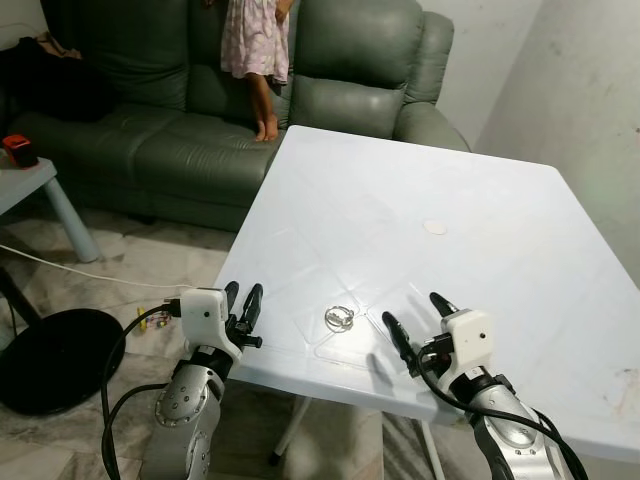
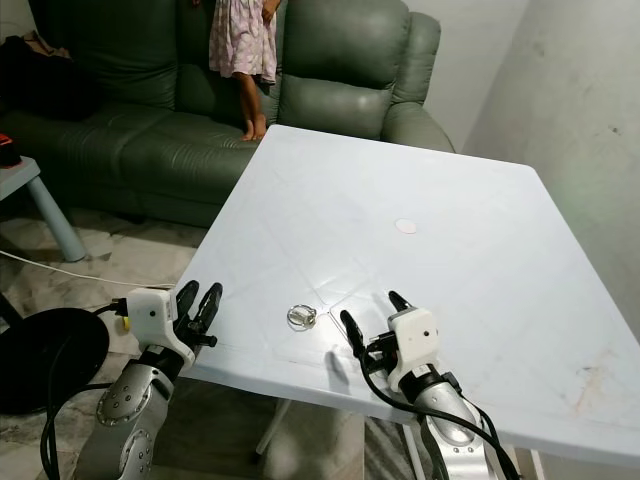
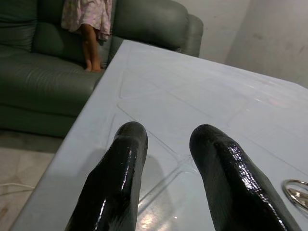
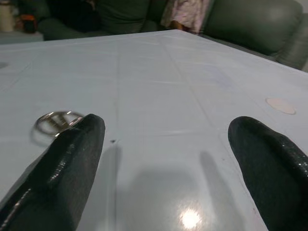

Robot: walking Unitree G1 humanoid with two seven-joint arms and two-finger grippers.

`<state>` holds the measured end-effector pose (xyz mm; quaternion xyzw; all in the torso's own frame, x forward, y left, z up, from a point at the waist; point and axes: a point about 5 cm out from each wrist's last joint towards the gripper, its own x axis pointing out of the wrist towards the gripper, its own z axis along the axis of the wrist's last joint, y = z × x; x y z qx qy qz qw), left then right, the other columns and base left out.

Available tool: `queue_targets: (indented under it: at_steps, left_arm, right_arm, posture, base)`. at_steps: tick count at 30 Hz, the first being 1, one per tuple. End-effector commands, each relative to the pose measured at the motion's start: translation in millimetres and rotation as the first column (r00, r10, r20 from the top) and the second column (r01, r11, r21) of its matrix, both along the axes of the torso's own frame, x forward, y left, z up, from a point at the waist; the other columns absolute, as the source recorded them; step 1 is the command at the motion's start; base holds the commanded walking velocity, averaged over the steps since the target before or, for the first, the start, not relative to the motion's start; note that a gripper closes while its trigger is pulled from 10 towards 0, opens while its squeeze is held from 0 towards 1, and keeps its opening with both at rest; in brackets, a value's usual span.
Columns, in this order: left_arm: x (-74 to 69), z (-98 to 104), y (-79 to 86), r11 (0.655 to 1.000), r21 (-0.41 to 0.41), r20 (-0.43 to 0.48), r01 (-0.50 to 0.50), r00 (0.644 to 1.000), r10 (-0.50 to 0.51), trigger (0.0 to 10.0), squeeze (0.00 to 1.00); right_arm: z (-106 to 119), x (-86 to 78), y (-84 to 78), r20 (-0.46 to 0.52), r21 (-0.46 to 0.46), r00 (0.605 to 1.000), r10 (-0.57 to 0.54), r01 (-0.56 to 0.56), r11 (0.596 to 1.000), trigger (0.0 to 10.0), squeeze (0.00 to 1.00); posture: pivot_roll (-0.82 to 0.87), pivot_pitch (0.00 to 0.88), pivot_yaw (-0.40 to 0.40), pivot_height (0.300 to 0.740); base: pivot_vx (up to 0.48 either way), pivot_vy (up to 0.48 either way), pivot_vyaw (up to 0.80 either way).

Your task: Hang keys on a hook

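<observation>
A small silver key ring [image 1: 339, 318] lies on the white table [image 1: 470, 210] near its front edge; it appears too in the right wrist view [image 4: 57, 121] and at the edge of the left wrist view [image 3: 297, 192]. My right gripper [image 1: 414, 318] hovers low over the table just right of the ring, open wide, nothing between its fingers [image 4: 72, 159]. My left gripper [image 1: 243, 300] sits at the table's front left edge, left of the ring, fingers [image 3: 120, 168] slightly apart and empty. No hook can be made out.
A green sofa [image 1: 180, 130] stands behind the table with a person's legs [image 1: 265, 110] on it. A round white disc [image 1: 435, 227] lies mid-table. A low table [image 1: 30, 185], a black round base [image 1: 50, 355] and a cable lie on the floor at left.
</observation>
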<state>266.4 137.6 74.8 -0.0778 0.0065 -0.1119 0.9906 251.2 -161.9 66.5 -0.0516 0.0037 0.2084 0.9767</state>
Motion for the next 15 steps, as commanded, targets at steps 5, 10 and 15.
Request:
queue_targets:
  at_steps: [5,10,15]
  left_arm:
    - [-0.7,-2.6,-4.0,1.0,-0.005,-0.011,0.013,1.0,-0.013,10.0,0.0]
    - [-0.5,-3.4,-2.6,1.0,-0.013,-0.019,0.004,1.0,-0.004,10.0,0.0]
    - [-0.7,-4.2,-2.2,1.0,-0.017,-0.025,-0.001,1.0,0.0,10.0,0.0]
  right_arm:
    - [7.7,12.0,-1.6,0.009,-0.057,0.998,0.063,-0.063,0.996,10.0,0.0]
    - [10.6,15.6,-0.4,0.02,-0.051,0.998,0.057,-0.056,0.997,10.0,0.0]
    - [6.7,11.2,7.0,0.012,-0.044,0.997,0.07,-0.069,0.997,10.0,0.0]
  posture:
    - [0.12,0.0,-0.109,0.74]
    - [0.13,0.0,-0.114,0.74]
    - [0.13,0.0,-0.115,0.74]
  base:
    - [0.0,0.0,0.0]
    - [0.0,0.055,0.0]
    - [0.0,0.462,0.0]
